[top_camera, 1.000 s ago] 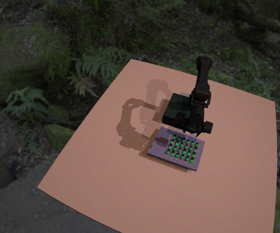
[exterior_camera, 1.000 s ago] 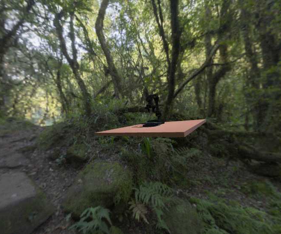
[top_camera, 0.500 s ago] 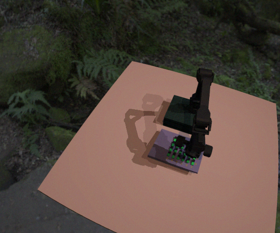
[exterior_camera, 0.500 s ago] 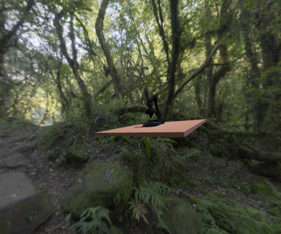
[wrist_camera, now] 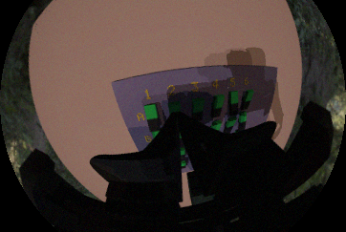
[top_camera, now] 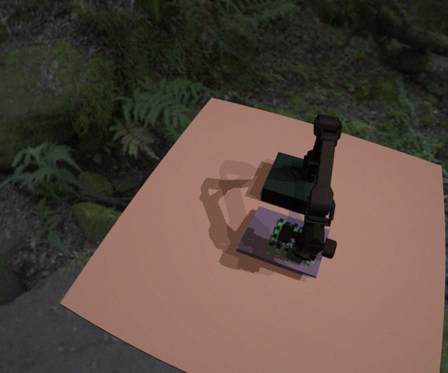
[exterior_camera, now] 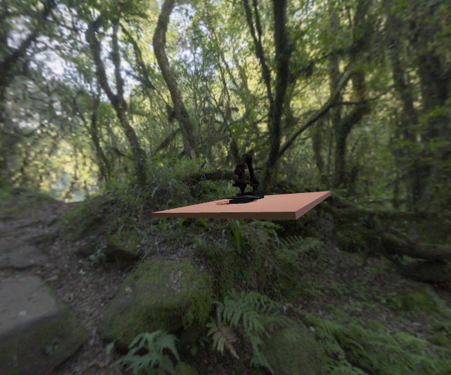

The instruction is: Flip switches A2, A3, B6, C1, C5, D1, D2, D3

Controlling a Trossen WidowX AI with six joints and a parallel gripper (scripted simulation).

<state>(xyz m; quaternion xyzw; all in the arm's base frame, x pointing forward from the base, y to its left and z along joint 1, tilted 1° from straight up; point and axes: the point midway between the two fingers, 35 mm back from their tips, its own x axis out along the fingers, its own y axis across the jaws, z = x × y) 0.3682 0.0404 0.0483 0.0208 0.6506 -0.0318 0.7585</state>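
Now, with your end effector [top_camera: 286, 236] closed on nothing above the panel [top_camera: 252, 236] (lower right of centre, top view), press only each target switch's raised end, squarely downward.

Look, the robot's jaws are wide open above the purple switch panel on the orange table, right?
Not quite. The gripper is above the purple switch panel on the orange table, but its jaws are shut with nothing between them, not wide open. The wrist view shows the two dark fingers pressed together over the green switches.
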